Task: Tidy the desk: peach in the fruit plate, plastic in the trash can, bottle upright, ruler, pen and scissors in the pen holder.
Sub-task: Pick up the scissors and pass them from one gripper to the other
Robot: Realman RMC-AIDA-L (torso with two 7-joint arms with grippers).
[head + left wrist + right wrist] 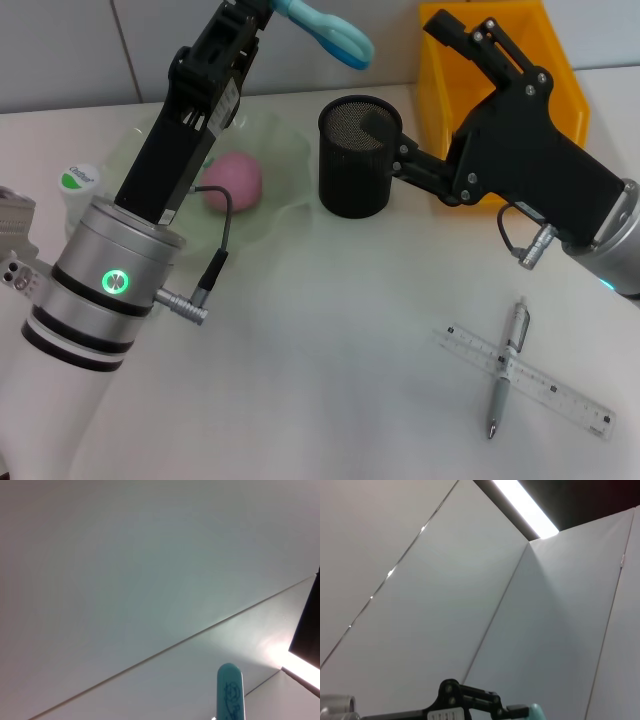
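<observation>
Your bench (330,330) is a plain white surface filling most of the head view. At upper left you have a pale green fruit plate (285,150), and at its left a small capped bottle (80,185) stands upright. At upper centre sits the black mesh pen holder (355,165), with the yellow bin (500,60) at upper right. At lower right the pen (507,368) lies across the clear ruler (560,392).
</observation>
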